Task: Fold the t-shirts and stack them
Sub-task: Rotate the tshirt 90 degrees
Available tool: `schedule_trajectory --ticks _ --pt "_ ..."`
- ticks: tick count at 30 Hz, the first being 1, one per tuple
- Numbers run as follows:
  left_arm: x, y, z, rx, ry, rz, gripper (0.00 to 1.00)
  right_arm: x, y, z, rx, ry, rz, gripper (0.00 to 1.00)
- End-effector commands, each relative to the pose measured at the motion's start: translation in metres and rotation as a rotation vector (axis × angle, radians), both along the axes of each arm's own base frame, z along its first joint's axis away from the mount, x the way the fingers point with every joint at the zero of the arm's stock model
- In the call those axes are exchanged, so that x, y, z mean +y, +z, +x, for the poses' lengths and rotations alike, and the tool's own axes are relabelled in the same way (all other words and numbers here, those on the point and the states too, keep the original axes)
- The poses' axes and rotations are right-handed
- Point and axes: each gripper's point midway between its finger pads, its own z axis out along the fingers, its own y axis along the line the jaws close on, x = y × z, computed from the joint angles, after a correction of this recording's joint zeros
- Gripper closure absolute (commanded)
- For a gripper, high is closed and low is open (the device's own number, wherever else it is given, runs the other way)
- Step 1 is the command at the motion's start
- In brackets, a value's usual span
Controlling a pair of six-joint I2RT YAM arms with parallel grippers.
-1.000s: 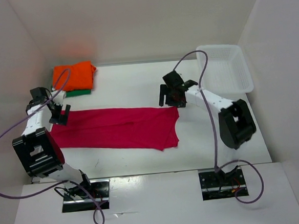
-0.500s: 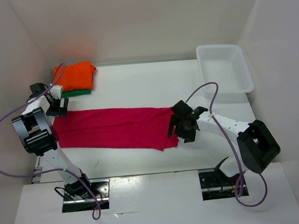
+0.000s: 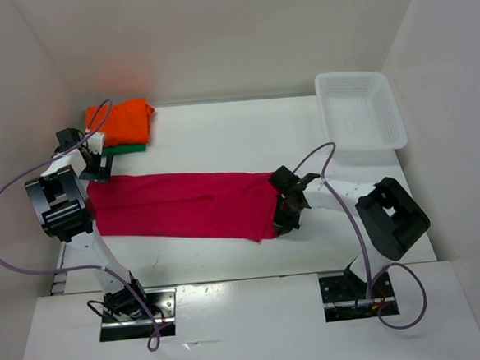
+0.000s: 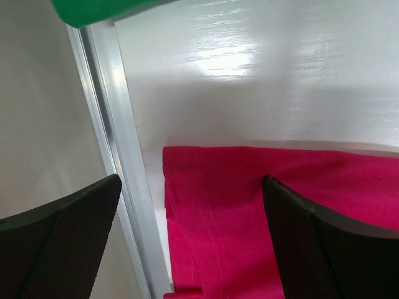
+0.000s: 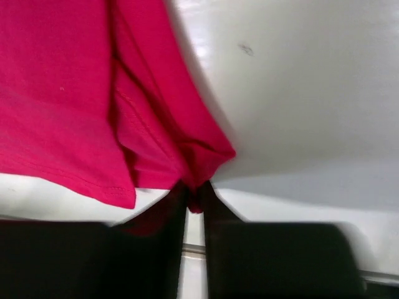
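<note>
White plastic mesh basket (image 3: 348, 75) stands at the far right corner of the surface (image 3: 221, 140), well apart from every shirt. At the far left corner the orange t-shirt (image 3: 120, 121) lies folded on top of the green t-shirt (image 3: 126, 148). The magenta-red t-shirt (image 3: 184, 207) lies stretched in a long band across the middle. The right hand (image 3: 285, 214) pinches a bunched fold at that shirt's right end. The left hand (image 3: 99, 161) is spread wide above its left end; whether it touches the cloth cannot be told.
</note>
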Motion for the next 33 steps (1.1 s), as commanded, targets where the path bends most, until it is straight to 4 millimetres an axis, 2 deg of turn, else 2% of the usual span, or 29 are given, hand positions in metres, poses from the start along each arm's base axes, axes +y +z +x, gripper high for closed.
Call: schedule_trajectory --ticks 1,2,3,4,6,7,8,9,10,12,14,15,16,17,18,19,20,21,22,23,24,25,26,27,28,29,31,32,33 --pt "0.014 -0.018 -0.019 0.054 0.052 0.027 0.0 -0.006 -0.024 0.013 -0.016 0.009 -0.069 0.96" --pt "0.017 -0.018 -0.025 0.06 0.055 0.029 0.0 -0.006 -0.021 0.026 -0.041 0.013 -0.076 1.0" --pt "0.015 -0.015 -0.03 0.065 0.055 0.027 0.0 -0.011 -0.027 0.033 -0.045 0.01 -0.106 1.0" --pt "0.018 -0.015 -0.037 0.072 0.055 0.031 0.0 -0.006 -0.02 0.045 -0.071 0.019 -0.108 1.0" --pt "0.016 -0.016 -0.056 0.103 0.057 0.034 0.0 -0.01 -0.023 0.057 -0.078 0.044 -0.159 1.0" --pt "0.021 -0.016 -0.065 0.114 0.066 0.043 0.0 -0.015 -0.015 0.083 -0.126 0.016 -0.18 1.0" --pt "0.022 -0.01 -0.072 0.112 0.077 0.044 0.0 -0.02 -0.013 0.094 -0.14 0.023 -0.202 1.0" --pt "0.021 -0.014 -0.084 0.14 0.079 0.034 0.0 -0.027 -0.018 0.103 -0.133 0.015 -0.229 1.0" --pt "0.028 -0.013 -0.094 0.146 0.104 0.029 0.0 -0.035 -0.01 0.128 -0.165 -0.027 -0.228 1.0" --pt "0.028 -0.011 -0.106 0.156 0.121 0.001 0.0 -0.039 -0.007 0.167 -0.214 -0.029 -0.233 1.0" --pt "0.03 -0.012 -0.122 0.182 0.145 -0.028 0.0 -0.049 -0.006 0.198 -0.238 -0.046 -0.266 1.0" --pt "0.028 -0.008 -0.122 0.177 0.13 -0.032 0.0 -0.044 0.011 0.225 -0.289 -0.03 -0.278 1.0" --pt "0.027 -0.009 -0.131 0.189 0.129 -0.044 0.0 -0.046 -0.004 0.234 -0.265 -0.013 -0.318 1.0" --pt "0.017 -0.008 -0.138 0.199 0.104 -0.069 0.0 -0.042 0.017 0.266 -0.344 -0.015 -0.34 1.0" --pt "0.011 -0.007 -0.141 0.199 0.088 -0.082 0.0 -0.042 0.018 0.277 -0.357 -0.011 -0.361 1.0" --pt "0.005 -0.005 -0.145 0.196 0.079 -0.101 0.0 -0.049 0.002 0.283 -0.322 -0.015 -0.397 1.0" --pt "-0.006 0.002 -0.149 0.183 0.053 -0.127 0.0 -0.043 0.025 0.312 -0.399 -0.028 -0.395 1.0" --pt "-0.009 0.008 -0.149 0.171 0.048 -0.131 0.0 -0.048 0.027 0.321 -0.401 -0.031 -0.409 1.0" --pt "-0.012 0.016 -0.151 0.154 0.043 -0.131 0.0 -0.047 0.013 0.33 -0.387 -0.021 -0.429 1.0" --pt "-0.015 0.019 -0.155 0.162 0.043 -0.136 0.0 -0.048 0.016 0.342 -0.406 -0.033 -0.449 0.99" --pt "-0.018 0.021 -0.156 0.16 0.03 -0.143 0.0 -0.039 0.054 0.375 -0.518 -0.044 -0.434 0.98" --pt "-0.02 0.021 -0.159 0.171 0.03 -0.151 0.0 -0.042 0.059 0.378 -0.507 -0.034 -0.463 0.98" --pt "-0.023 0.022 -0.162 0.184 0.038 -0.165 0.0 -0.038 0.019 0.381 -0.457 0.007 -0.505 0.96" --pt "-0.026 0.022 -0.163 0.19 0.035 -0.179 0.0 -0.033 0.08 0.415 -0.638 -0.049 -0.481 0.91" --pt "-0.026 0.021 -0.163 0.196 0.043 -0.188 0.0 -0.038 0.066 0.413 -0.604 -0.042 -0.488 0.88" --pt "-0.03 0.021 -0.165 0.2 0.048 -0.209 0.0 -0.035 0.07 0.428 -0.651 -0.06 -0.434 0.82" --pt "-0.037 0.026 -0.16 0.194 0.036 -0.209 0.0 -0.048 0.075 0.437 -0.674 -0.05 -0.428 0.54" --pt "-0.043 0.025 -0.16 0.203 0.032 -0.227 0.0 -0.046 0.08 0.443 -0.703 -0.051 -0.423 0.43" --pt "-0.046 0.025 -0.158 0.204 0.022 -0.226 0.0 -0.057 0.089 0.446 -0.714 -0.072 -0.425 0.25"
